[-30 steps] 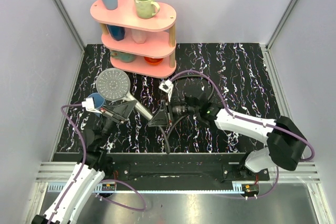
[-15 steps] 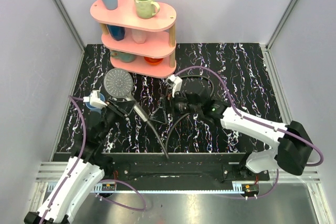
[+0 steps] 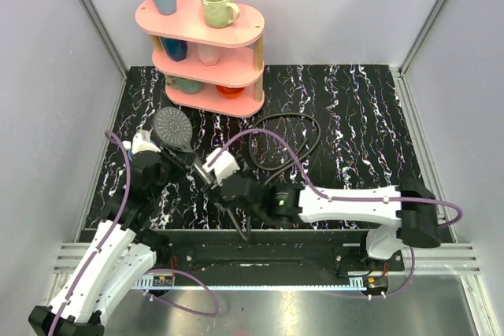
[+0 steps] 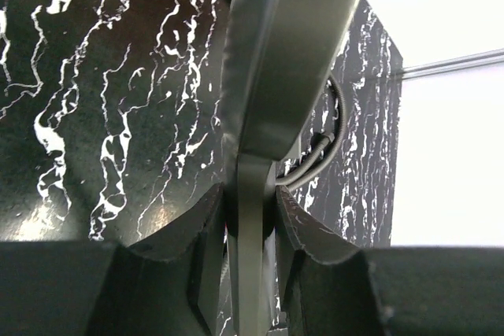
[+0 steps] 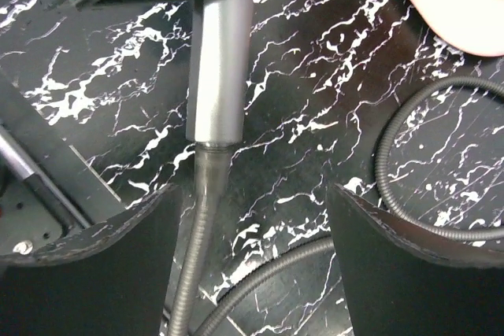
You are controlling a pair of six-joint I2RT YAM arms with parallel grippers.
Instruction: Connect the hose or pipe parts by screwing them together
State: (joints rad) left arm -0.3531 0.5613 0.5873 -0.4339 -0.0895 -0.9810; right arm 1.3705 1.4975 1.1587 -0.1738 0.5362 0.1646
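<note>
Starting at the near edge of the marbled black table [image 3: 362, 116], the black hose [image 5: 197, 218] is running away from the arms. Its end fitting is sitting against the silver end of the shower head [image 3: 173, 127] handle; how far it is threaded on cannot be told. The right gripper [image 5: 252, 222], reaching across from the right, is hovering over that joint with its fingers spread wide, one on each side of the hose and touching neither hose nor handle. Just beyond, to the left, the left gripper [image 4: 250, 202] is pinching the dark handle between its pressed-in fingers, with the round grey face turned upward at the far left. Farther right, the rest of the hose is lying in a loop on the table. At the far edge a pink shelf [image 3: 201, 25] is carrying cups [image 3: 216, 4].
</note>
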